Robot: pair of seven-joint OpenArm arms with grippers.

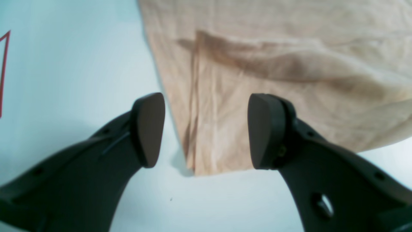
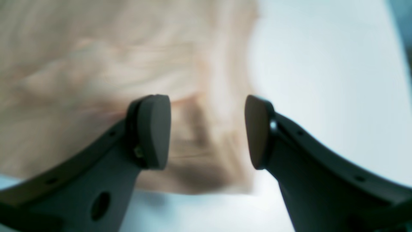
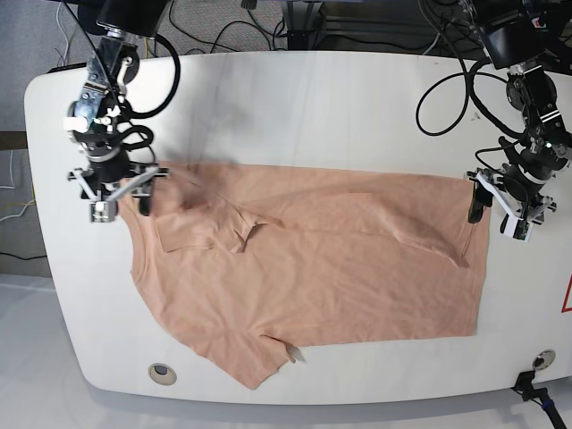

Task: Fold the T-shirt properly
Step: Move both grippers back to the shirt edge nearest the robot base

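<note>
The peach T-shirt [image 3: 322,268] lies spread across the white table [image 3: 313,98], lightly wrinkled, with one sleeve [image 3: 255,357] pointing toward the front edge. A folded flap with a sleeve [image 3: 228,228] rests on its left part. My left gripper [image 3: 496,217] hovers at the shirt's right edge. In the left wrist view this gripper [image 1: 206,132] is open, and a doubled corner of the T-shirt [image 1: 212,141] lies flat between its fingers, untouched. My right gripper [image 3: 121,206] hangs over the shirt's upper left corner. The right wrist view is blurred but shows that gripper [image 2: 207,132] open above the T-shirt [image 2: 96,80].
Black cables [image 3: 268,27] run along the table's back edge. Two round fittings [image 3: 161,372] [image 3: 537,359] sit in the table near its front edge. A red mark [image 3: 566,295] is at the table's right edge and appears as a red line [image 1: 4,64] in the left wrist view.
</note>
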